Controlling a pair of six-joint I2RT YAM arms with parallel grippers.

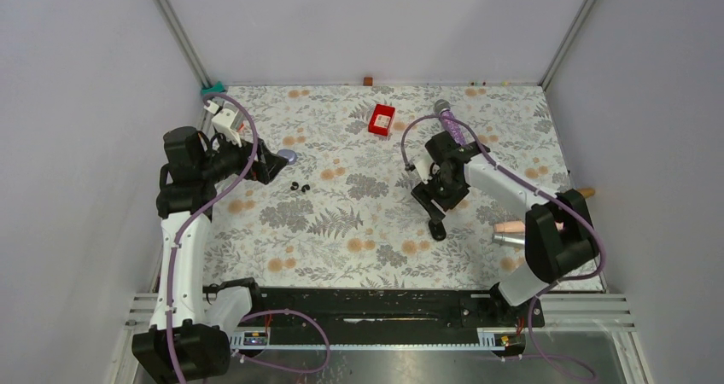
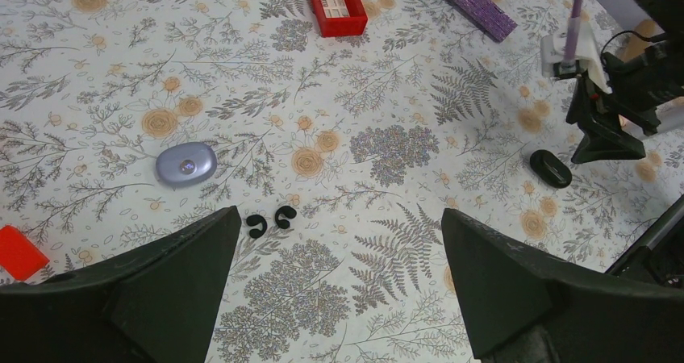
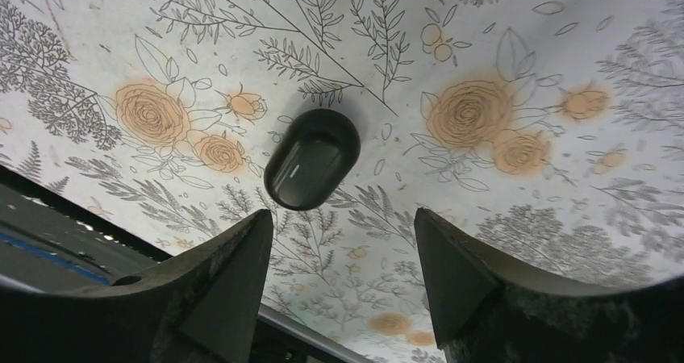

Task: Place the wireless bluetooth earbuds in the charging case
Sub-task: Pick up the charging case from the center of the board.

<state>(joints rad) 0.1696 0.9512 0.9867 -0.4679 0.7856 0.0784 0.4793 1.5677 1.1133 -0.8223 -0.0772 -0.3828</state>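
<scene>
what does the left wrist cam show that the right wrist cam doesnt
Only the left wrist: a lavender oval object, the two earbuds lying loose near it, a red box, a purple microphone and the open left gripper. Only the right wrist: the right gripper from its own side, jaws apart and empty. Both: the black charging case and the floral tablecloth.

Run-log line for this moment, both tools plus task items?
left tool: open, empty | right tool: open, aimed at black charging case | charging case: closed | earbuds: both loose, outside it
</scene>
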